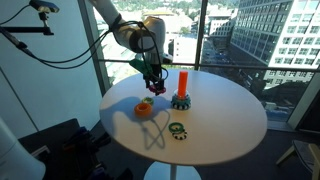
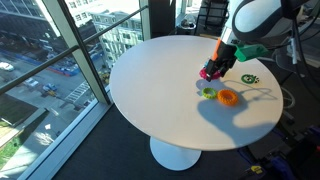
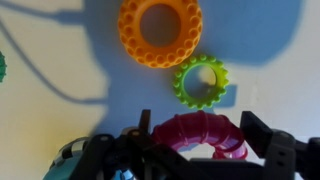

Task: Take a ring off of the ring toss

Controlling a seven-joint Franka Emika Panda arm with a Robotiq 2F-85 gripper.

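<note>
My gripper (image 3: 198,128) is shut on the magenta ring (image 3: 200,138), which sits between the two black fingers. In both exterior views the gripper (image 1: 153,80) (image 2: 213,68) holds the ring (image 2: 209,72) a little above the white table. The ring toss, an orange-red peg (image 1: 182,83) on a teal base (image 1: 181,102), stands just beside the gripper in an exterior view. It is partly hidden behind the arm in the other views.
An orange ring (image 3: 160,30) (image 1: 144,109) (image 2: 228,97) and a small green ring (image 3: 201,82) (image 2: 208,92) lie on the round white table (image 1: 225,115) below the gripper. A dark green ring (image 1: 177,130) (image 2: 248,78) lies apart. Windows stand close behind the table.
</note>
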